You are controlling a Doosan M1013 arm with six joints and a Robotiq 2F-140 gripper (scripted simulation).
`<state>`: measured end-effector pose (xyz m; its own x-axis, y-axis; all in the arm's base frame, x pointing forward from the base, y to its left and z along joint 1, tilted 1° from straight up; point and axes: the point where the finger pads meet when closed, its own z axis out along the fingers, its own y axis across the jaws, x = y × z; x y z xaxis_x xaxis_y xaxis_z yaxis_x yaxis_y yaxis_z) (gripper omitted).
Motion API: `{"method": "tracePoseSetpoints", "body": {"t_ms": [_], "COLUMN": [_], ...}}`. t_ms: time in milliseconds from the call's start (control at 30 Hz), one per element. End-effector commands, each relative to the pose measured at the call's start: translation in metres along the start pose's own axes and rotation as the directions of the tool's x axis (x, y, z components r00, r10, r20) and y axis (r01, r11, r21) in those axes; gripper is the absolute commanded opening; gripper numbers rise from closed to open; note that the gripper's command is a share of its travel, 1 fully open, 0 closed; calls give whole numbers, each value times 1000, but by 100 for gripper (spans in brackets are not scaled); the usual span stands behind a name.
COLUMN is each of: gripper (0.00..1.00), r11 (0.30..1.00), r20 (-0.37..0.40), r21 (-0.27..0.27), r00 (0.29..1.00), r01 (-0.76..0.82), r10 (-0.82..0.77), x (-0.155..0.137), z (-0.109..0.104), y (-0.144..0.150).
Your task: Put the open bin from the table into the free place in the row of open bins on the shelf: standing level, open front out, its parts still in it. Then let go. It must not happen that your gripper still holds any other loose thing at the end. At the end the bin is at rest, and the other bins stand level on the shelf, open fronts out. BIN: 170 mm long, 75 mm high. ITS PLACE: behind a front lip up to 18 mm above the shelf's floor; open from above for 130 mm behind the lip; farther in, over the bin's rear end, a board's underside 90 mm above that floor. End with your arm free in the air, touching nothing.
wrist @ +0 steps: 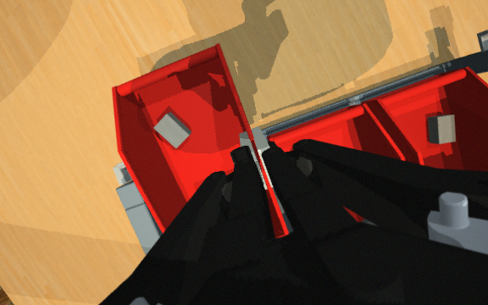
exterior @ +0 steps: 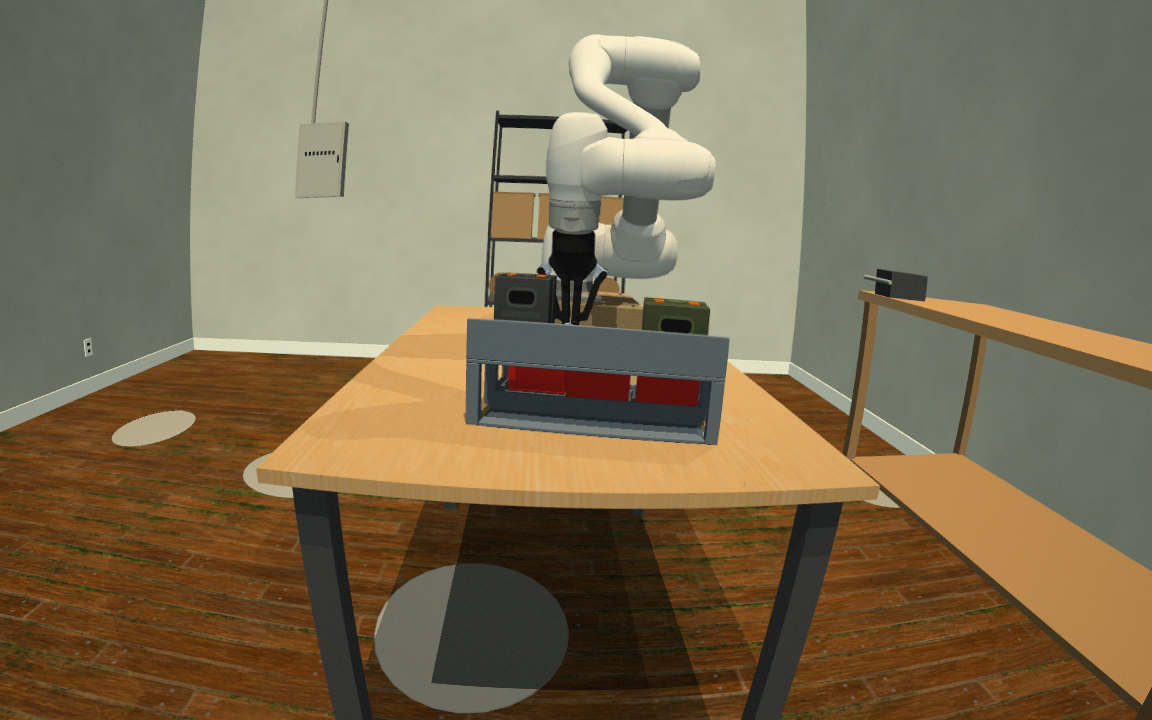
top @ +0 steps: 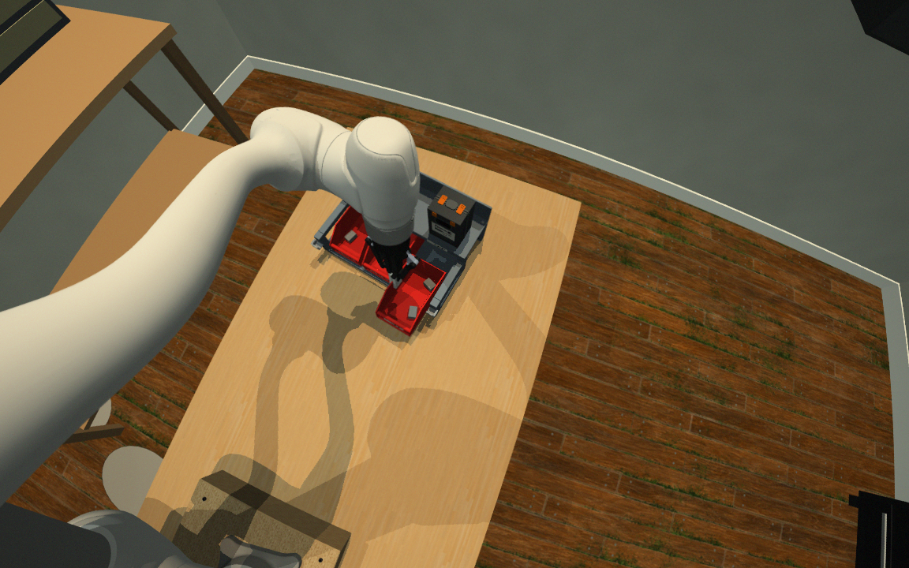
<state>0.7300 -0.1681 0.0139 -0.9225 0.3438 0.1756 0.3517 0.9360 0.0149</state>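
The red open bin (top: 412,295) lies at the right end of the row, its rear part in the grey shelf (top: 401,240) and its front end sticking out past the front lip (wrist: 354,99) over the table. Grey parts (top: 413,311) lie in it; one shows in the wrist view (wrist: 172,129). My gripper (wrist: 253,143) points down and is shut on the bin's thin side wall (wrist: 265,186), on the side next to the middle bin. Two other red bins (top: 348,237) (wrist: 430,123) stand in the row behind the lip. From behind, the shelf (exterior: 596,380) hides the fingertips.
A black box with orange clips (top: 449,215) stands on the shelf's top board, close to my wrist. A cardboard block (top: 259,522) sits at the table's near end. A wooden bench (exterior: 1036,501) runs along the side wall.
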Motion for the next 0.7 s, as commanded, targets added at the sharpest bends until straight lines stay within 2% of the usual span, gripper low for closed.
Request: {"method": "tracePoseSetpoints", "body": {"t_ms": [0,667], "gripper": [0,0], "r11": [1000,1000], "r20": [0,7], "r21": [0,0], "r00": [1000,1000], "r01": [0,0], "r10": [0,0], "x": [0,-3], "z": [0,0], "y": [0,0]}}
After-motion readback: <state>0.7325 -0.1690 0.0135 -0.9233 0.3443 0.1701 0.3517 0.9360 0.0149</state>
